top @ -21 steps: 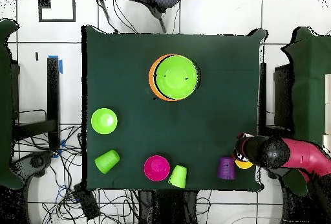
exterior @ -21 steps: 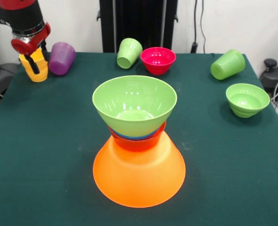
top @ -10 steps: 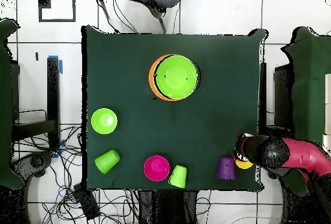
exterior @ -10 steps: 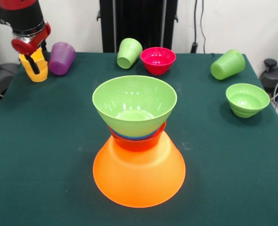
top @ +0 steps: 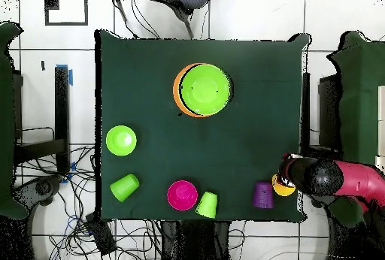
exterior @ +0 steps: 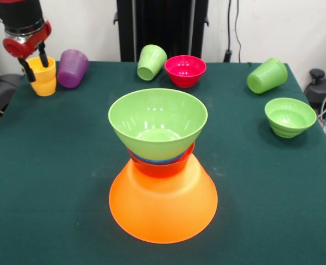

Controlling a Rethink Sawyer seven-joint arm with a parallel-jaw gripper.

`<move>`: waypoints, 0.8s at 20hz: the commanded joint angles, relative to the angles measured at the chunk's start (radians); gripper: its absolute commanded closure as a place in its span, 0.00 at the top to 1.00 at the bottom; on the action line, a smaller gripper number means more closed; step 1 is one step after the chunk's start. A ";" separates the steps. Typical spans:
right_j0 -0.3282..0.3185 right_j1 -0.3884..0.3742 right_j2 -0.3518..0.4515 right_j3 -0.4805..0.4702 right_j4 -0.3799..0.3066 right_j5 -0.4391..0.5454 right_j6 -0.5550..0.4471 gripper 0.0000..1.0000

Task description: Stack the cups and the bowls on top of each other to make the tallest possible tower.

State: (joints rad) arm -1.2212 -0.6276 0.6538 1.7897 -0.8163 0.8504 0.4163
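Hand point(exterior: 34, 62) above the upright yellow cup point(exterior: 43, 76) at the desk point(exterior: 52, 165) corner, its fingers parted, one inside the rim and one outside. Purple cup point(exterior: 72, 68) lies just beside it; the tower point(exterior: 160, 165) stands well apart.

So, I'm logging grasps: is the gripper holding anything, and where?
Nothing is clearly held. The gripper is at the yellow cup's rim, fingers straddling its wall.
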 commanded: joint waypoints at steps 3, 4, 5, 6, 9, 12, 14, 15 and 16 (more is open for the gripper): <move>0.052 -0.024 0.020 0.013 -0.033 0.049 -0.116 1.00; 0.052 -0.024 0.019 0.012 -0.034 0.051 -0.119 1.00; 0.055 -0.023 0.016 0.009 -0.039 0.055 -0.124 1.00; 0.060 -0.021 0.011 0.005 -0.050 0.058 -0.128 1.00; 0.092 -0.011 -0.021 -0.019 -0.114 0.060 -0.131 1.00; 0.105 0.006 -0.038 -0.032 -0.142 0.055 -0.129 1.00; 0.110 0.014 -0.047 -0.040 -0.155 0.049 -0.126 1.00; 0.112 0.019 -0.050 -0.044 -0.157 0.049 -0.125 1.00; 0.113 0.025 -0.052 -0.048 -0.159 0.047 -0.125 1.00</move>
State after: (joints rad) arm -1.1769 -0.6644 0.6370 1.7897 -0.8649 0.8504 0.4163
